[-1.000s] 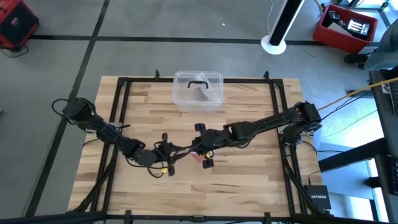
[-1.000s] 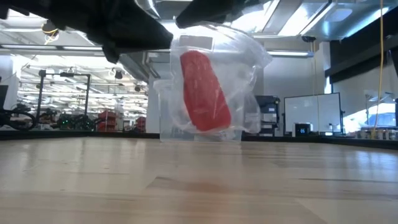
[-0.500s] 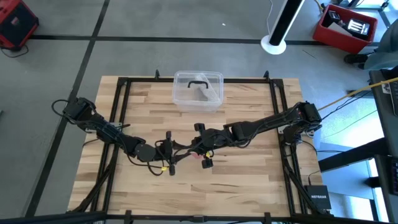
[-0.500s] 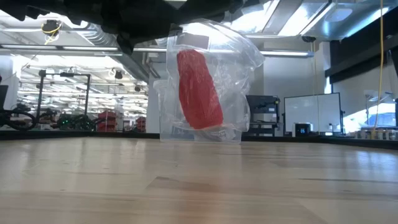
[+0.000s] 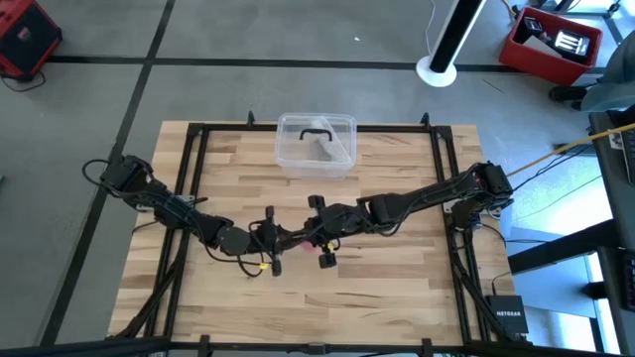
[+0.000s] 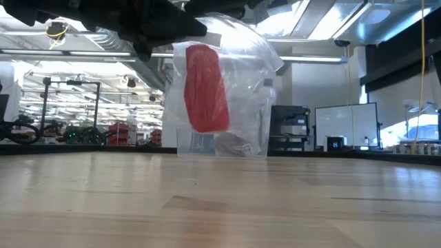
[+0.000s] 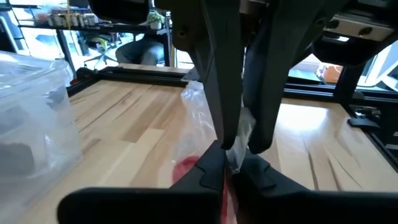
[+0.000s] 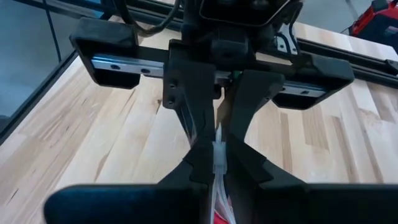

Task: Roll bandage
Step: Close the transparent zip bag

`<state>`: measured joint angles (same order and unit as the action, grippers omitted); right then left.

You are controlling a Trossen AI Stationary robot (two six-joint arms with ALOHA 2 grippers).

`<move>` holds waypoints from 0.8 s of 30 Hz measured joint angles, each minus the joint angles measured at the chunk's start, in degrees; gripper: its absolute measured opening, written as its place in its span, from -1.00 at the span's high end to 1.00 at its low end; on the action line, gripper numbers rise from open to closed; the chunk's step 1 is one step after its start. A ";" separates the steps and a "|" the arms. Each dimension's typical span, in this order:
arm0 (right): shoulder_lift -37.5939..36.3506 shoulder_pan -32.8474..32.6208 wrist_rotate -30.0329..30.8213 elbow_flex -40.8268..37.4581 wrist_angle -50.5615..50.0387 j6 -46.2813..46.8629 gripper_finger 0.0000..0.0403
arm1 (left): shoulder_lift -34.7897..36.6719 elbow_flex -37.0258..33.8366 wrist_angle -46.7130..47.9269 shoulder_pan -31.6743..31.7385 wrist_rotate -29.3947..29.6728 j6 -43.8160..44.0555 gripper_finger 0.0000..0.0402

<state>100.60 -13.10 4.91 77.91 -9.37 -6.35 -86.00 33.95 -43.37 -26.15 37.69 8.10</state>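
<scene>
Grippers meeting above mid-table: left gripper [image 5: 281, 235] and right gripper [image 5: 312, 236] both pinch the top edge of a clear crinkled plastic bag [image 6: 238, 89]. Inside hangs the red fabric bandage roll [image 6: 205, 88], held clear of the wooden table [image 6: 220, 207].

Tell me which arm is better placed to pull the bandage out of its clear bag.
Neither clearly: the left gripper and right gripper both pinch the clear bag, meeting over mid-table. The red bandage hangs inside, above the table. Perhaps left, if right holds.
</scene>
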 joint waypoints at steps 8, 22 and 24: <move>-0.64 0.00 1.62 2.58 -5.56 0.45 0.64 | -0.02 0.00 -0.45 -0.96 0.66 -0.86 1.00; 0.53 0.00 -0.37 8.64 -15.30 1.55 0.32 | -0.02 0.00 -0.46 -1.36 1.73 -0.89 1.00; 0.96 0.00 -0.46 8.01 -13.45 1.40 0.32 | -0.04 0.00 -0.48 -1.36 1.73 -0.85 1.00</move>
<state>101.56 -13.10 4.45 85.92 -22.82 -4.95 -86.04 33.95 -43.86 -27.51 39.42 7.24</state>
